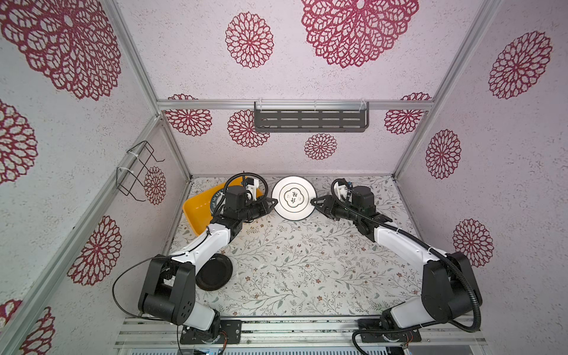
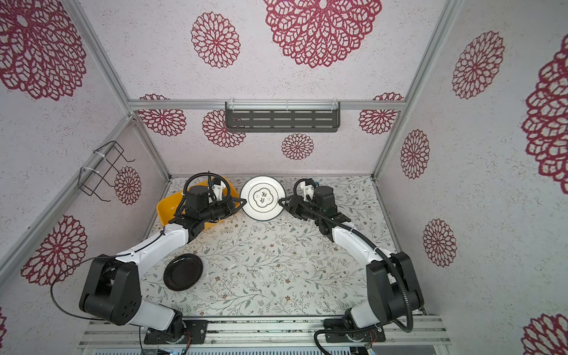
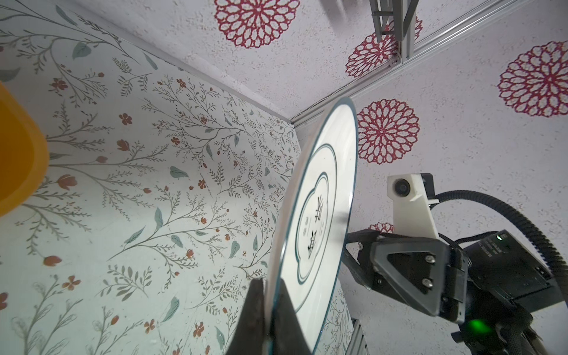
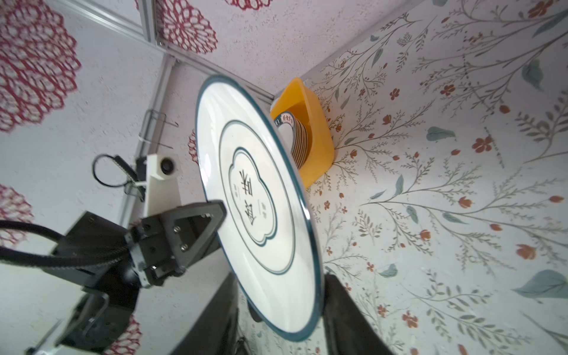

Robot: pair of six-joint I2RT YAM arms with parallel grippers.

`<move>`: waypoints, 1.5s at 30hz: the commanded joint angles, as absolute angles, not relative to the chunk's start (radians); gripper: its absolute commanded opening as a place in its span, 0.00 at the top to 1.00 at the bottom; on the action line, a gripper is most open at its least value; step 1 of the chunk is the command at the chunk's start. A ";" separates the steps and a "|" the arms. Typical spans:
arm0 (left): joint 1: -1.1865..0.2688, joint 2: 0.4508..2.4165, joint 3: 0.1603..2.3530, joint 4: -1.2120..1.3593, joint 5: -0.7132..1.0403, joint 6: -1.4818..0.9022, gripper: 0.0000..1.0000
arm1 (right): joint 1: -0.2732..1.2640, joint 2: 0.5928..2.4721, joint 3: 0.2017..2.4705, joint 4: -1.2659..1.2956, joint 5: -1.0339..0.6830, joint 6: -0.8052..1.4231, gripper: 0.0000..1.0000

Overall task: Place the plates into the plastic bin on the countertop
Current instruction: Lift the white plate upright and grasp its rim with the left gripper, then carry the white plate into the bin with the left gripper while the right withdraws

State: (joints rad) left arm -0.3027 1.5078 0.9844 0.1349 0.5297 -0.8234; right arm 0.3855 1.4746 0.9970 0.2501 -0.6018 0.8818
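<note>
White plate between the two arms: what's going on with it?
The left gripper is shut on one rim of the white plate, holding it above the countertop. The right gripper has its jaws open around the opposite rim, likely a handover. The yellow bin holds a stack of plates. A black plate lies on the countertop.

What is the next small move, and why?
Probably draw the right end effector back off the white plate: its jaws stand apart around the rim, while the left end effector is shut on the opposite edge and can then carry it to the yellow bin.
</note>
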 commanded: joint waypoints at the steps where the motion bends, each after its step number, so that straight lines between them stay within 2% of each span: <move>1: -0.299 1.503 0.999 0.152 0.532 -0.810 0.98 | 0.389 1.427 1.000 0.324 -0.612 0.879 0.30; 4: -0.300 1.502 1.006 0.147 0.533 -0.812 0.98 | 0.389 1.423 0.989 0.339 -0.604 0.868 0.17; 7: -0.300 1.497 1.009 0.140 0.534 -0.813 0.98 | 0.390 1.419 0.985 0.331 -0.589 0.857 0.10; 9: -0.299 1.491 1.007 0.137 0.534 -0.814 0.98 | 0.390 1.422 0.989 0.318 -0.581 0.846 0.01; 24: -0.273 1.483 1.045 0.066 0.525 -0.814 0.97 | 0.387 1.432 0.992 0.241 -0.454 0.781 0.01; 36: -0.127 1.499 1.035 0.063 0.555 -0.863 0.97 | 0.388 1.497 1.047 0.251 -0.418 0.797 0.01; 45: -0.002 1.502 1.008 0.009 0.487 -0.871 0.97 | 0.447 1.604 1.133 0.320 -0.470 0.836 0.01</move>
